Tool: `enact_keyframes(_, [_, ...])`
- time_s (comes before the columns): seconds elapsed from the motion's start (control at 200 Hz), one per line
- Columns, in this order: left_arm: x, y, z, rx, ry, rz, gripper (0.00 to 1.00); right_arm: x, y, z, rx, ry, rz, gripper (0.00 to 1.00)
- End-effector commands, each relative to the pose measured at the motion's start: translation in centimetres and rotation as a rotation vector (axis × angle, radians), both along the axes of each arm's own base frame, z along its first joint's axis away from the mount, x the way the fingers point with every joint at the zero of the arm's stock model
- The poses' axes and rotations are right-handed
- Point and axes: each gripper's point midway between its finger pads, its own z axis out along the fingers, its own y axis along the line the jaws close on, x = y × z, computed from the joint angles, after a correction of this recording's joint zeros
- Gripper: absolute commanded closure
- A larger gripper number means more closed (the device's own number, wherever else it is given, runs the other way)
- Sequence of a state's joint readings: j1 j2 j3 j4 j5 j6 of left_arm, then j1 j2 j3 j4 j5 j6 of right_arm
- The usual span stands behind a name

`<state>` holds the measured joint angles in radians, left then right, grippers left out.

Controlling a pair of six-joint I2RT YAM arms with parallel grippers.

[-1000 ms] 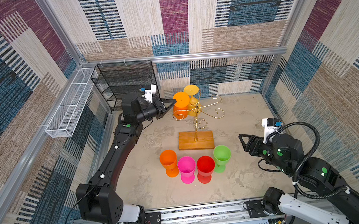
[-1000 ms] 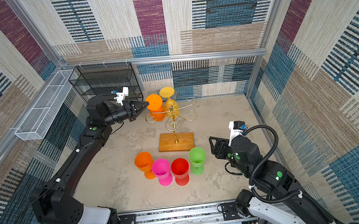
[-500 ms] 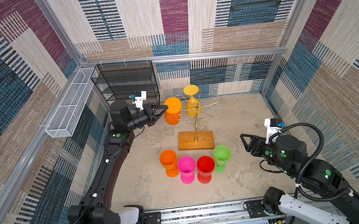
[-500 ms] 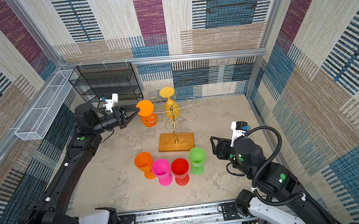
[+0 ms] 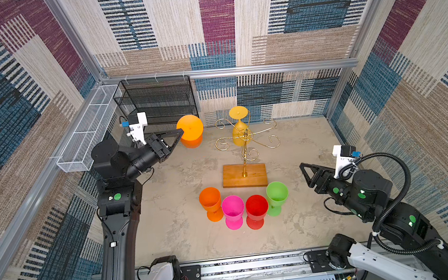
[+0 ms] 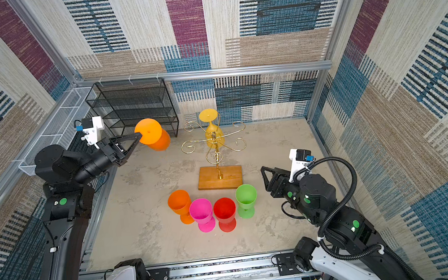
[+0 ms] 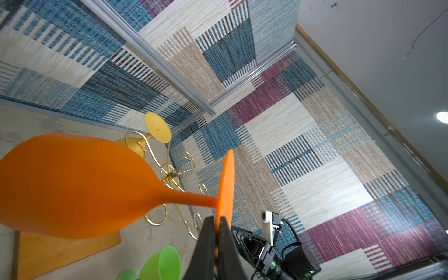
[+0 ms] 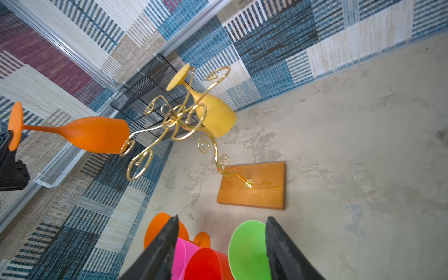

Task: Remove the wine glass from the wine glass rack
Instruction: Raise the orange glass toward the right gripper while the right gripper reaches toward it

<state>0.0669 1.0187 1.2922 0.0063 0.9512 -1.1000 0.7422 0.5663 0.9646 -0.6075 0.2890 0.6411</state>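
Observation:
The wine glass rack (image 5: 246,141) (image 6: 214,141), gold wire on a wooden base (image 5: 244,175), stands mid-table. A yellow wine glass (image 5: 240,133) (image 8: 214,114) hangs upside down from a far arm. My left gripper (image 5: 180,132) (image 6: 139,137) (image 7: 217,219) is shut on the foot rim of an orange wine glass (image 5: 190,127) (image 6: 150,132) (image 7: 72,184) (image 8: 97,135). That glass hangs foot-up, tilted, in the air left of the rack and apart from its arms. My right gripper (image 5: 302,167) (image 8: 222,218) stays open and empty, right of the base.
Orange (image 5: 210,200), pink (image 5: 233,207), red (image 5: 256,207) and green (image 5: 277,194) glasses stand upright in a row in front of the base. A black mesh shelf unit (image 5: 158,102) fills the back left corner. A white mesh basket (image 5: 86,133) hangs along the left wall.
My left gripper has carried the orange glass leftward, off the rack's arm and away from it. The right arm has barely shifted.

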Motion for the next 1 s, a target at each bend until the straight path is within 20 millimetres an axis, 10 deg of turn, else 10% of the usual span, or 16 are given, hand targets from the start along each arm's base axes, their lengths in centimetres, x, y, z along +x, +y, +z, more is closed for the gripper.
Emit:
enact_keyframes(0.0, [-3.0,-0.6,5.6,-0.117,-0.142,-0.101,1.0,0.0,1.6,4.6,0.077,-0.205,0.078,0.43])
enact_keyframes(0.295, [-7.4,-1.6,11.5,-0.302,-0.342,-0.257,1.0,1.1,5.2,9.3,0.12,-0.483,0.176,0.43])
enact_keyframes(0.551, [-7.7,-4.0,11.1,-0.429,-0.367,-0.392,1.0,1.7,10.8,11.4,0.187,-0.598,0.408,0.39])
enact_keyframes(0.992, [-6.4,-7.2,9.0,-0.585,-0.289,-0.543,1.0,1.9,9.4,13.4,0.346,-0.767,0.665,0.38])
